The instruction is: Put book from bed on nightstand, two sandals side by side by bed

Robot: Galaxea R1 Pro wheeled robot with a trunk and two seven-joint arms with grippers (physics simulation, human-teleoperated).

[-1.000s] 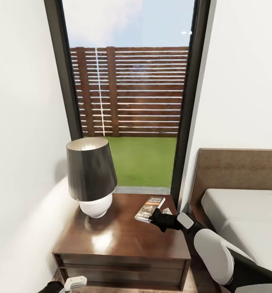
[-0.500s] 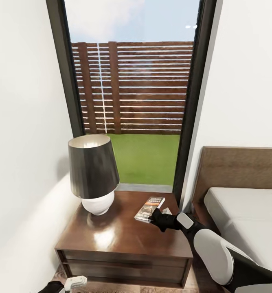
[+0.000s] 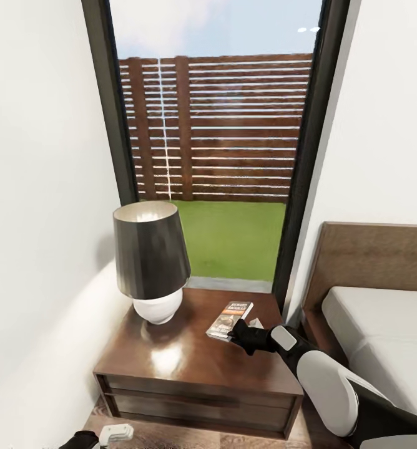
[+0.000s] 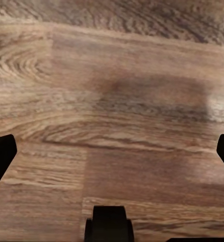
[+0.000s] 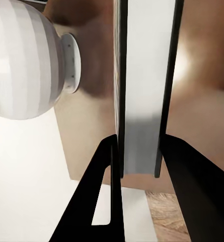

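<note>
The book (image 3: 229, 320), dark with an orange band, lies low over the back right part of the dark wooden nightstand (image 3: 171, 368). My right gripper (image 3: 236, 333) is shut on its near end. In the right wrist view the book's white page edge (image 5: 144, 85) runs between the two black fingers (image 5: 109, 201). My left gripper (image 4: 112, 156) hangs open over the wood floor (image 4: 112, 75), low in front of the nightstand. The bed (image 3: 383, 330) with its brown headboard stands to the right. The sandals are out of view.
A lamp (image 3: 151, 259) with a dark shade and a white round base (image 5: 21, 60) stands on the nightstand's back left. A tall window (image 3: 215, 156) sits behind the nightstand. White walls close in on both sides.
The whole head view has shifted, so the camera has moved: lamp and nightstand now sit further right in the picture. My right gripper still holds the book at the same spot in view.
</note>
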